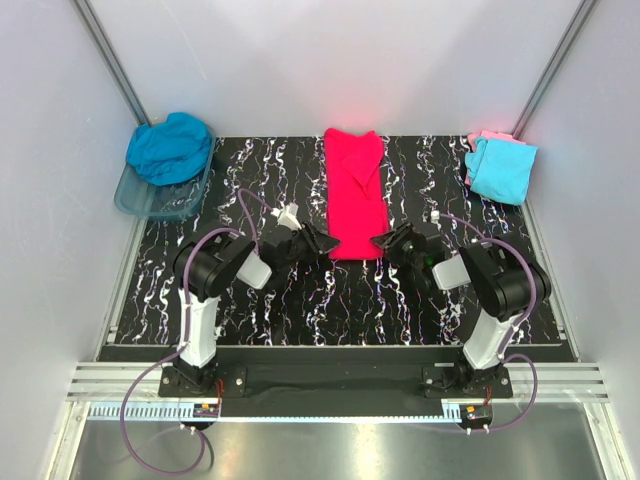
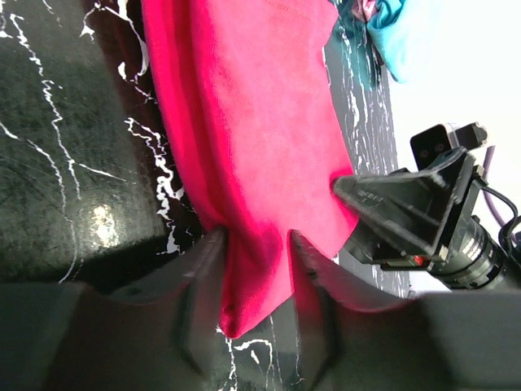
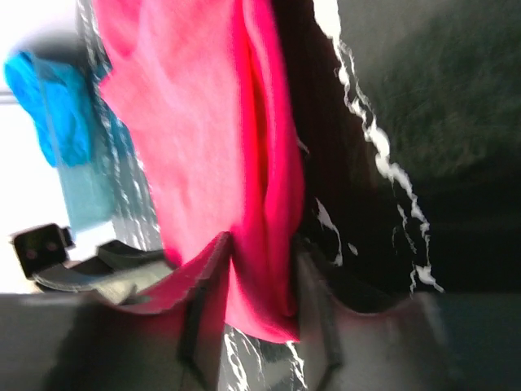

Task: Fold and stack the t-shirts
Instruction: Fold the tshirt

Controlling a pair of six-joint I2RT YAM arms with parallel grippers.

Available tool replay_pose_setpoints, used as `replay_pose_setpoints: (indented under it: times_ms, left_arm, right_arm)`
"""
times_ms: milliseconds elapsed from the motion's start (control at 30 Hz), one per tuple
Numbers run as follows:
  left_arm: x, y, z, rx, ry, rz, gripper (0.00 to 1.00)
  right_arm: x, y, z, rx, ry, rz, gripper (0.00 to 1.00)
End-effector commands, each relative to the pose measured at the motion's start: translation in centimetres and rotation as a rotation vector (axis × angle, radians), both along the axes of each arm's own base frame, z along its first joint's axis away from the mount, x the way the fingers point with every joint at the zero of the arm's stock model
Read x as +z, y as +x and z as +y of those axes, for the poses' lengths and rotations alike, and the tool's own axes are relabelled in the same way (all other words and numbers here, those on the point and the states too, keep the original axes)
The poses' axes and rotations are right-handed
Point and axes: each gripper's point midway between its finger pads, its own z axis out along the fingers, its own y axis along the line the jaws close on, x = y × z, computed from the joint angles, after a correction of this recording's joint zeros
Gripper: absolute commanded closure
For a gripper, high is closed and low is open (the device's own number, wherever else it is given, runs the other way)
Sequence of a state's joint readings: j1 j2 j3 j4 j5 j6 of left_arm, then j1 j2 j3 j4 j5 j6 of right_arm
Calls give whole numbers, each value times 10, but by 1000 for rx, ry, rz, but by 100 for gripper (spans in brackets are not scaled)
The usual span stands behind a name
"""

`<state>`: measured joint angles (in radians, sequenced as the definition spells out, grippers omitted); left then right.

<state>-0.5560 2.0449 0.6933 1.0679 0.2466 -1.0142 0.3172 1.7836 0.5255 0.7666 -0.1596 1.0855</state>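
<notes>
Left fingers [image 2: 199, 285] and right fingers [image 3: 203, 301] straddle pink-red t-shirt [image 1: 354, 190] near corners; clamped or loose, cannot tell.

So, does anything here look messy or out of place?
Only the teal-blue cloth t-shirt: it lies crumpled in a heap over the clear bluish plastic tub at the back left, not folded.

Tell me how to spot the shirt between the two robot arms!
Find the black marbled table. In its middle a folded strip runs away from the arms: the pink-red t-shirt, with the left pincer and right pincer at its near corners. The teal-blue t-shirt in the far-left tub and the light cyan t-shirt far right are blue; only this one is bright red.
</notes>
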Motion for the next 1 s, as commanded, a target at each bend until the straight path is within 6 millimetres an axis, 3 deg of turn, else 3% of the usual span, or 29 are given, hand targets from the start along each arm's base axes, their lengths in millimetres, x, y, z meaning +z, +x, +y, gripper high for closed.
replay_pose_setpoints:
  times_ms: [0,67,167,300,333,400,433,500,533,567,633,667,733,767,867,900,967]
  left_arm:
    - [21,4,-3,-18,-27,-73,66]
    - [25,1,-2,-24,-25,-77,80]
    - [28,-6,1,-33,-28,-80,93]
    - [34,-26,7,-42,-47,-87,99]
    - [43,-31,7,-46,-57,-108,100]
    - [39,-49,9,-52,-39,-98,100]
    - [50,-56,9,-54,-50,-118,100]
    - [46,-85,15,-61,-43,-94,100]
    - [55,-87,11,-63,-57,-111,100]
    - [48,-102,15,-73,-40,-87,100]
    - [55,-127,10,-89,-29,-96,100]
    - [50,-139,12,-92,-9,-84,100]
    - [52,-164,7,-117,27,-86,100]
    - [50,-166,10,-94,47,-87,100]
    - [55,-176,16,-78,77,-99,100]
    - [64,-174,18,-62,65,-117,100]
    - [63,-173,23,-51,103,-117,100]
  right_arm:
    - [-33,-25,3,32,-69,118,78]
    - [-32,-27,0,26,-80,119,98]
    - [-30,-34,-6,19,-108,127,100]
    - [-27,-51,-14,15,-122,135,100]
    - [-26,-54,-15,16,-128,134,100]
    - [-21,-63,-21,9,-136,127,100]
    - [-19,-67,-21,13,-135,123,100]
    - [3,-75,-20,23,-113,79,100]
    - [-5,-82,-23,24,-124,110,100]
    - [14,-85,-19,38,-107,61,100]
    - [17,-101,-23,38,-135,82,100]
    - [41,-103,-22,31,-126,12,100]
    - [49,-115,-26,33,-144,23,100]
    - [71,-114,-26,24,-123,-32,100]
    - [85,-117,-26,27,-118,-49,100]
    - [85,-118,-25,39,-123,-32,100]
    - [81,-117,-20,58,-128,-9,100]
